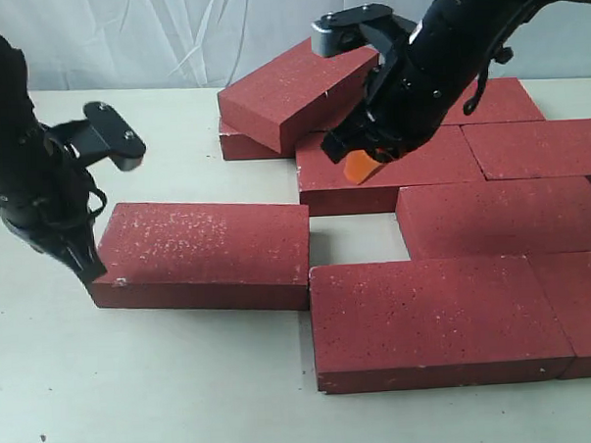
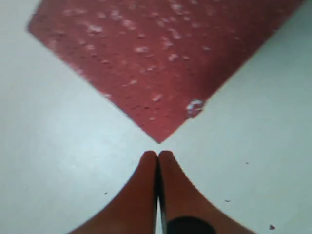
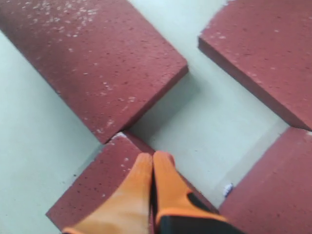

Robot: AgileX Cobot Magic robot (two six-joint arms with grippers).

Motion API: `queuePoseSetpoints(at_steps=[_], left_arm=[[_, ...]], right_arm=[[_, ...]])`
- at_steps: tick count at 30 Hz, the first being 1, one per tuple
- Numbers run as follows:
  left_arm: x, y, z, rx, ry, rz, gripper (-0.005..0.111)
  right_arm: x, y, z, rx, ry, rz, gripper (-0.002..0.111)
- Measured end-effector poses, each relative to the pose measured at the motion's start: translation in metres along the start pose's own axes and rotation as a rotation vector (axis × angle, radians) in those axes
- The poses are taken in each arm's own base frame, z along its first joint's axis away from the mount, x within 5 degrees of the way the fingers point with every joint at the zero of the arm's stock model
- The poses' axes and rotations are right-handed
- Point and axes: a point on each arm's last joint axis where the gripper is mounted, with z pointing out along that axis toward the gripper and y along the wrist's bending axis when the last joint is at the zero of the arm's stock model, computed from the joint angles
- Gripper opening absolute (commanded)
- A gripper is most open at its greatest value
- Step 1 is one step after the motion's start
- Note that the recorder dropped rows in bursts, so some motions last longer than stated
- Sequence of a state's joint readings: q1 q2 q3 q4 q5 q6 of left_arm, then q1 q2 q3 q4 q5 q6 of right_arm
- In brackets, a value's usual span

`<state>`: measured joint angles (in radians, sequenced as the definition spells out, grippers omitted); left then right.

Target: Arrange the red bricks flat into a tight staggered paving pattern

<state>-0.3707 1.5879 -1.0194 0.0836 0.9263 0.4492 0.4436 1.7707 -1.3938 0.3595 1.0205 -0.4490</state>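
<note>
Exterior view: the red bricks lie flat on the counter, with 1 tilted brick propped at the back. Left wrist view: the left gripper, fingers pressed together and empty, sits just off a speckled brick corner. Right wrist view: the right gripper, likewise closed on nothing, hovers over a middle brick corner.

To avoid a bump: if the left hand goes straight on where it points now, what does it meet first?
Likely the corner of the red brick, just ahead of the shut left hand; depth is unclear.
</note>
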Motion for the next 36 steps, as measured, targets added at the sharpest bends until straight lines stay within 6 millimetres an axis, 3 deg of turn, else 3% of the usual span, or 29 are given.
queuePoseSetpoints(at_steps=[3,6,15,21,29,36], left_arm=[[0.005,0.018,-0.006,-0.087,-0.032,-0.163,0.0],[0.017,0.042,-0.005,-0.115,-0.07,-0.353,0.0],[0.03,0.074,-0.005,-0.05,-0.238,-0.689,0.0],[0.029,0.077,0.009,-0.023,-0.215,-0.719,0.0],[0.026,0.079,0.038,0.013,-0.15,-0.729,0.0],[0.024,0.079,0.058,0.052,-0.111,-0.749,0.0]], right_arm=[[-0.004,0.026,0.014,-0.038,0.03,-0.067,-0.001],[-0.005,0.046,0.042,-0.075,0.1,-0.119,-0.001],[-0.001,0.071,0.078,-0.113,0.188,-0.194,-0.001],[0.001,0.08,0.093,-0.125,0.222,-0.213,-0.001],[0.003,0.078,0.117,-0.121,0.24,-0.199,-0.001],[0.0,0.076,0.121,-0.102,0.206,-0.17,-0.001]])
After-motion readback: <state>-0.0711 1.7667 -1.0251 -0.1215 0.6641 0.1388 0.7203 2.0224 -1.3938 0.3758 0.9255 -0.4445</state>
